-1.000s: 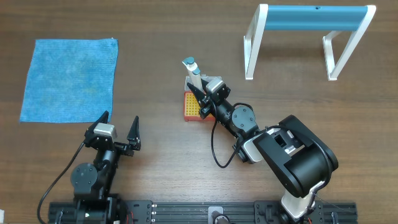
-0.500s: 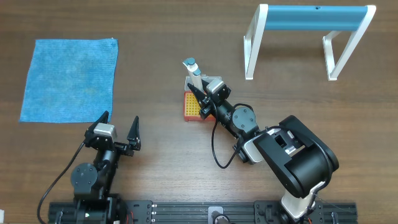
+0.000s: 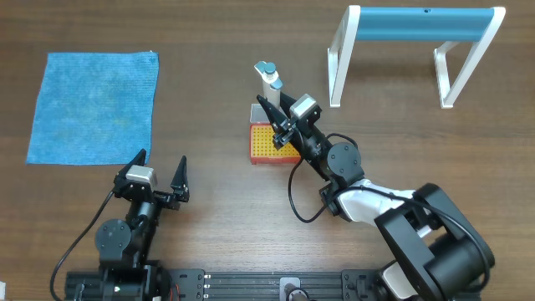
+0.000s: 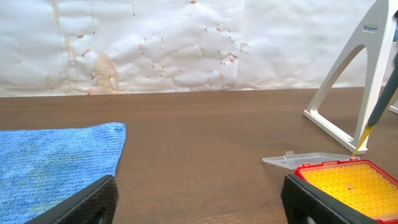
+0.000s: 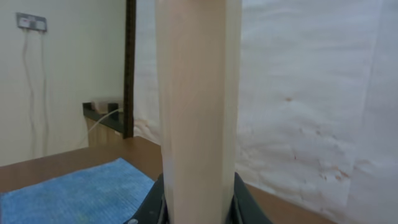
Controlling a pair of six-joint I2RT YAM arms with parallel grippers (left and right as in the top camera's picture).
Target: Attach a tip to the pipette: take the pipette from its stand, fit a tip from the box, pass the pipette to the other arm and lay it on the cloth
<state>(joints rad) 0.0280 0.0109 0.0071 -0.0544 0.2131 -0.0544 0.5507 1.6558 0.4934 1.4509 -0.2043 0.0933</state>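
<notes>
My right gripper (image 3: 282, 114) is shut on the white pipette (image 3: 269, 79), holding it upright over the red tip box (image 3: 269, 144). The pipette body (image 5: 198, 106) stands between the fingers in the right wrist view. A yellow tip (image 4: 363, 140) sits on the pipette's lower end, just above the box of yellow tips (image 4: 348, 185), whose clear lid (image 4: 300, 159) lies open behind it. The blue cloth (image 3: 94, 107) lies flat at the far left. My left gripper (image 3: 161, 160) is open near the front left, with nothing between its fingers (image 4: 81, 205).
The white and blue pipette stand (image 3: 418, 50) is at the back right; one of its legs (image 4: 345, 87) rises just behind the tip box. Bare wooden table (image 3: 209, 75) lies between the cloth and the box.
The right arm has risen and shifted slightly right, lifting the pipette away from the tip box. The left arm has not moved.
</notes>
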